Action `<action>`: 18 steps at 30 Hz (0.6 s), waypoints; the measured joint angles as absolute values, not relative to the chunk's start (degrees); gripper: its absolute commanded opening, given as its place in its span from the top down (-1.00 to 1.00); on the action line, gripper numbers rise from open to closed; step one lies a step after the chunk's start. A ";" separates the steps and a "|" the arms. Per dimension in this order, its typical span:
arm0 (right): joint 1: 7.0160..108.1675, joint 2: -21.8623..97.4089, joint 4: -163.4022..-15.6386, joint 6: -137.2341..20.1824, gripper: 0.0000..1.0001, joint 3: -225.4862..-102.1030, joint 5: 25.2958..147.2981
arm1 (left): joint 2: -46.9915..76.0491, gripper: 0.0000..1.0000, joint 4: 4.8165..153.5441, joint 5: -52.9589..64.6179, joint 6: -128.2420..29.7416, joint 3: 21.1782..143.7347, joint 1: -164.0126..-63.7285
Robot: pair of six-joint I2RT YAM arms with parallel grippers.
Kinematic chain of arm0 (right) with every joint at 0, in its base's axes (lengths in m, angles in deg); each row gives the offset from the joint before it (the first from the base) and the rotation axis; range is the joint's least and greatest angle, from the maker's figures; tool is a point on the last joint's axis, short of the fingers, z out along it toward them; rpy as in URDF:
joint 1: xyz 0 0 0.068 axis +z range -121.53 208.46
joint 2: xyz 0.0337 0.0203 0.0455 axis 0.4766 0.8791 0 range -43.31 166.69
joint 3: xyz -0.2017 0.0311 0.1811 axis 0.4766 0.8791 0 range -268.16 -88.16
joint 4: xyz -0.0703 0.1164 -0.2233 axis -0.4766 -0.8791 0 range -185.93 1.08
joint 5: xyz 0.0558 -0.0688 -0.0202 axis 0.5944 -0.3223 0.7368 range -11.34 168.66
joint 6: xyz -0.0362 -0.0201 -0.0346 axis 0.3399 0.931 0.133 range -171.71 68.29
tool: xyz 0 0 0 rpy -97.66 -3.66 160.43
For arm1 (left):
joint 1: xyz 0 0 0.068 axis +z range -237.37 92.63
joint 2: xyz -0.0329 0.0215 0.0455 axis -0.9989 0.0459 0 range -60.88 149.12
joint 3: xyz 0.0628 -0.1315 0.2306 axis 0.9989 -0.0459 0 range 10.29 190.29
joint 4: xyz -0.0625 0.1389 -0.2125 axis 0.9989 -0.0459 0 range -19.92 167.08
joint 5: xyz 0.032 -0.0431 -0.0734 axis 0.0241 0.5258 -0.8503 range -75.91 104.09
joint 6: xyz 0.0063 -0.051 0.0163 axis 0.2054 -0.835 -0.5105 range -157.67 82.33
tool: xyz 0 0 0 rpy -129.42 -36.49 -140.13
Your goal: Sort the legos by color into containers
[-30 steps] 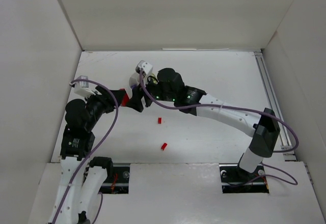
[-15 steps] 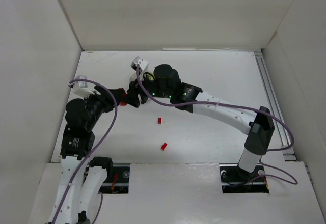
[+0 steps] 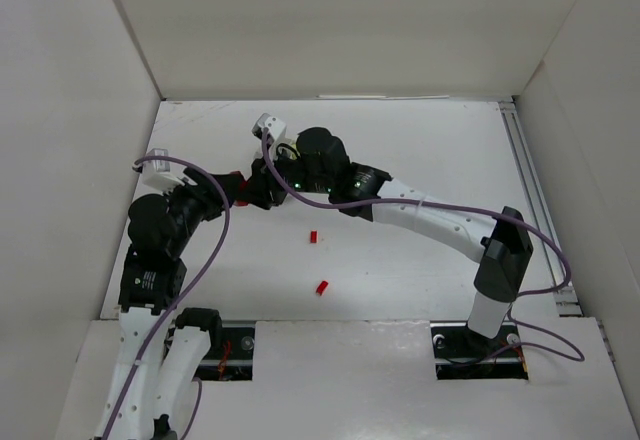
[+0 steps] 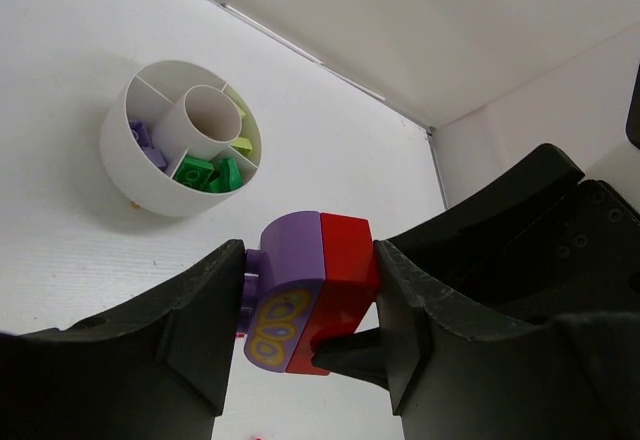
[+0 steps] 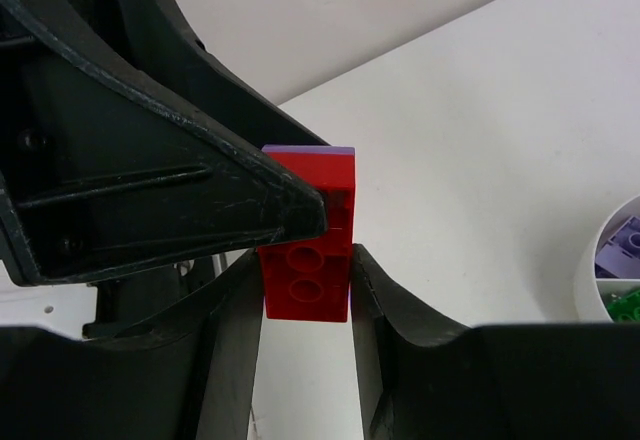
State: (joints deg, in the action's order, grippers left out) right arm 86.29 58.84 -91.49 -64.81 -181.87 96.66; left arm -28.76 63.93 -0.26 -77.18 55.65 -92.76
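Tools of both arms meet above the left part of the white table (image 3: 420, 140), sharing one joined pair (image 4: 318, 260) of bricks. The left tool (image 4: 305, 305) is clenched on that pair: one black finger presses the lavender studded plastic brick (image 4: 285, 270), which bears a yellow petal mark, and the other finger presses the red studded plastic brick (image 4: 345, 270) snapped to it. The right tool (image 5: 307, 270), reaching in from the opposite side, has its two fingers against both flanks of the red brick, gripping it. The pair hangs clear of the table surface.

Beyond the held bricks, the low round white plastic tub (image 4: 130, 175) stands on the table, well apart from them. Spokes around its central cylinder (image 4: 205, 115) divide it into wedges. Green bricks (image 4: 205, 172) lie in the near wedge, lavender bricks (image 4: 145, 145) in the wedge to the left, and pale yellow pieces (image 4: 243, 145) in one to the right.

Two small loose red bricks lie on the open table nearer the arm bases, one (image 3: 313, 236) just below the right arm's wrist and another (image 3: 322, 287) closer to the table's near edge.
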 measured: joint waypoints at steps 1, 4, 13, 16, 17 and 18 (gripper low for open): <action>86.29 58.84 -91.47 -64.79 0.61 -181.87 96.66 | -28.76 0.58 63.95 -0.21 -77.18 55.65 -92.76; 86.29 58.84 -91.47 -64.79 0.72 -181.87 96.66 | -28.67 -0.01 63.95 -0.21 -77.16 55.65 -92.76; 85.78 56.59 -91.41 -64.73 0.78 -178.53 99.37 | -28.63 -1.00 63.97 -2.55 -74.73 55.65 -92.74; 84.17 52.59 -91.80 -64.60 0.78 -173.98 102.36 | -28.67 -1.00 64.00 -4.28 -73.46 55.65 -92.74; 83.01 51.19 -91.69 -64.55 0.78 -172.47 103.87 | -28.78 -1.00 64.06 -5.18 -73.02 55.65 -92.72; 81.81 49.86 -91.71 -64.49 0.80 -171.18 105.33 | -28.98 -1.00 64.24 -6.20 -72.43 55.65 -92.72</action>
State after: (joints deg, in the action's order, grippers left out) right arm 81.81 49.86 -91.71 -64.49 -171.18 105.33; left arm -28.98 64.24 -6.20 -72.43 55.65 -92.72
